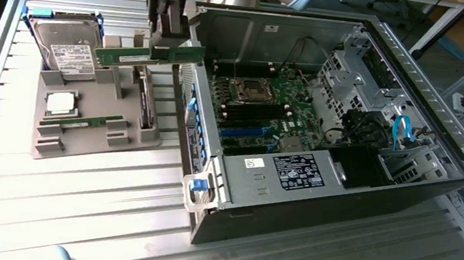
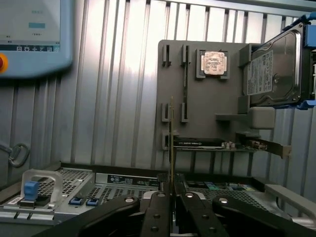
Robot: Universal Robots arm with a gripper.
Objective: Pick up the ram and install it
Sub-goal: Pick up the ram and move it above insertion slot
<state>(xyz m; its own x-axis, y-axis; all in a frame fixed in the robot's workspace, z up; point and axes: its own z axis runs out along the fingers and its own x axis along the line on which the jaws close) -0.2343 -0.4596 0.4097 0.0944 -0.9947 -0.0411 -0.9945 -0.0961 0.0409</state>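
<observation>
My hand is clamped on the ram, a long green stick with a white label. I hold it level in the air, above the spot where the grey holder tray meets the side wall of the open computer case. In the wrist view the ram is edge-on, a thin strip standing straight out from between my two dark fingers, which press on it from both sides. On the tray a second ram stick lies in its slot. A square silver CPU chip sits beside it, and a silver hard drive with a white label stands at the tray's far end. The case lies on its side with the green motherboard exposed. Tray and case both rest on the ribbed metal counter.
</observation>
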